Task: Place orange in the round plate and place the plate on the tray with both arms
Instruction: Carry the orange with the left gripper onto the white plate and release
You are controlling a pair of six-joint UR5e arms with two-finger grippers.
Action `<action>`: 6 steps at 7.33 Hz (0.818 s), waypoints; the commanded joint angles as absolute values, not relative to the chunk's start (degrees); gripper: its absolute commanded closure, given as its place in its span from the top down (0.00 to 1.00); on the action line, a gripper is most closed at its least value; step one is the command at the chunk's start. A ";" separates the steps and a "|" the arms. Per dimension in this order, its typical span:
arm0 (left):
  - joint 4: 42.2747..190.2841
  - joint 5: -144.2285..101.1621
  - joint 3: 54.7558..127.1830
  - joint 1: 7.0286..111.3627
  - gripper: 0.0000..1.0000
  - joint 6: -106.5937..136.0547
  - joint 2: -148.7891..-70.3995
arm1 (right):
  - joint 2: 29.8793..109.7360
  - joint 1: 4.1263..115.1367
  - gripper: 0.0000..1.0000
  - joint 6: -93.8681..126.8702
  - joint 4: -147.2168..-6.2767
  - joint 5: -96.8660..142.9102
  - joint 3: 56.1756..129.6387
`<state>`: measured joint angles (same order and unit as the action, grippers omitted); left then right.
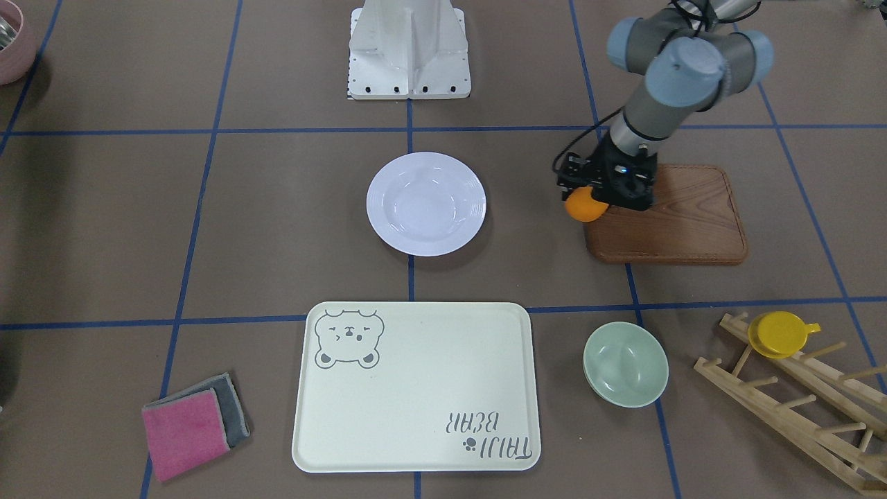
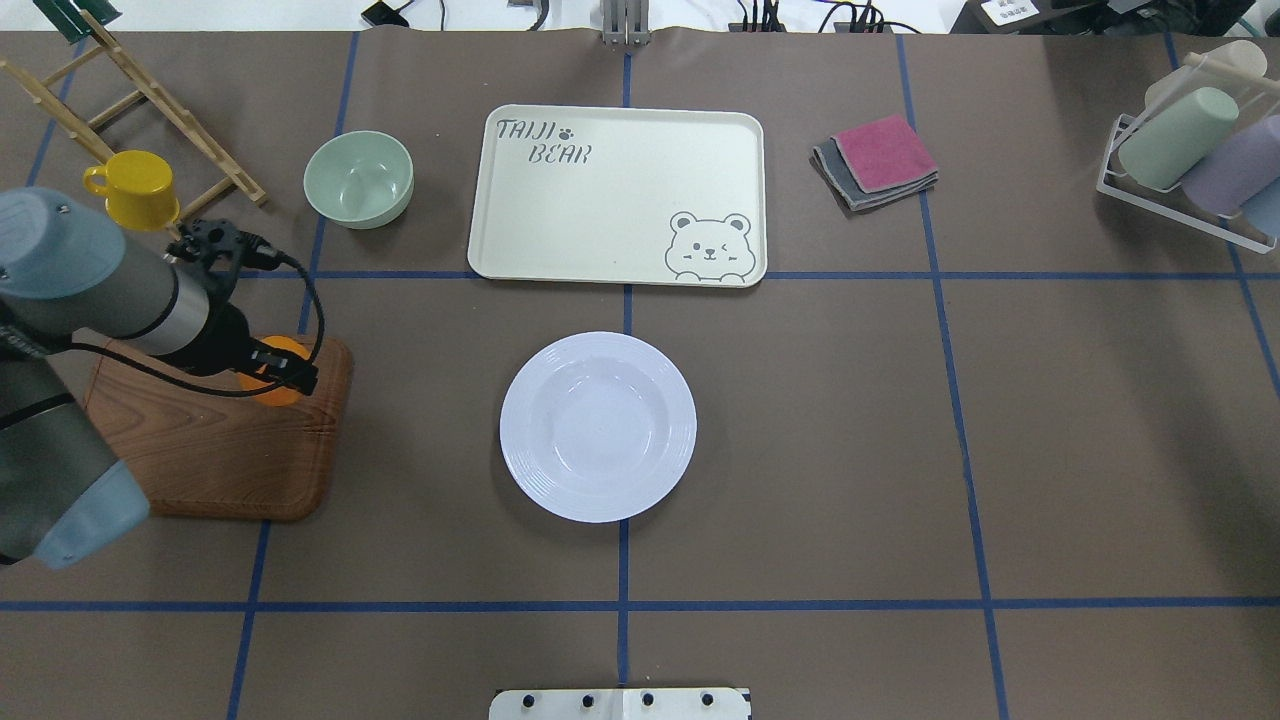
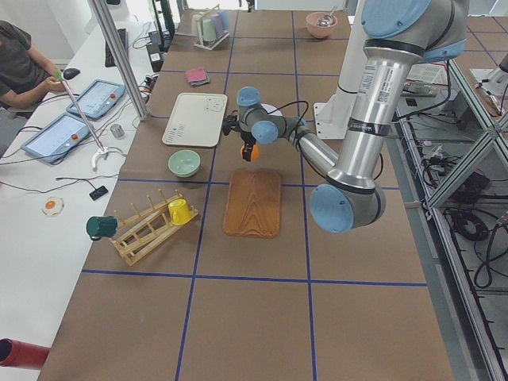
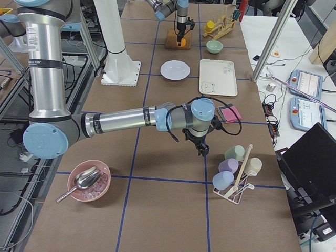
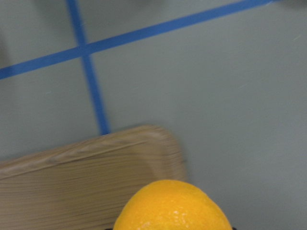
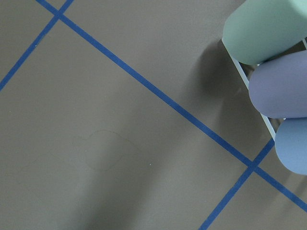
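We hold orange (image 1: 582, 208) in closed left gripper (image 1: 593, 197) above board (image 1: 686, 222), bound for round plate (image 1: 426, 204) | right gripper (image 4: 202, 150): cannot tell

Left arm (image 1: 665, 90): is standing on the robot's left side, elbow bent, forearm sloping down toward the surface (image 1: 277, 242). The wrist is pointing the left gripper (image 1: 594, 201) straight down. Its jaws are clamping the orange (image 1: 584, 206) between them and holding it just clear of what lies below.

Right arm (image 4: 121, 121): is lying stretched out nearly level, high over the surface, far to the robot's right. The wrist is aiming the right gripper (image 4: 202, 150) downward. Only the side view is showing this gripper, small and dark, so its jaw state cannot be read.
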<state>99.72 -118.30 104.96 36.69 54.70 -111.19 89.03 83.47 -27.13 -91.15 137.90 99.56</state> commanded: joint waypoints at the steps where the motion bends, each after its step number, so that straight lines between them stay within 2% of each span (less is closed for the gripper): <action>1: 91.19 -112.44 97.78 28.50 0.00 64.59 -129.20 | 89.29 82.71 1.00 -27.16 -88.53 137.55 99.32; 2: 90.27 -112.24 95.04 27.87 0.00 64.77 -133.11 | 89.73 82.44 1.00 -26.90 -87.55 137.55 98.79; 3: 90.52 -112.06 94.23 27.69 0.00 64.60 -133.59 | 89.74 82.44 1.00 -26.72 -87.54 137.64 98.70; 5: 91.40 -107.17 87.22 25.24 0.00 64.07 -136.57 | 89.74 82.44 1.00 -26.54 -87.54 137.99 99.31; 6: 93.06 -106.79 86.75 25.14 0.00 64.07 -136.41 | 89.74 82.44 1.00 -26.54 -87.10 138.08 99.23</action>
<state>91.57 -108.29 88.80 25.90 64.16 -135.80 89.72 82.45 -26.52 -87.47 137.94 99.19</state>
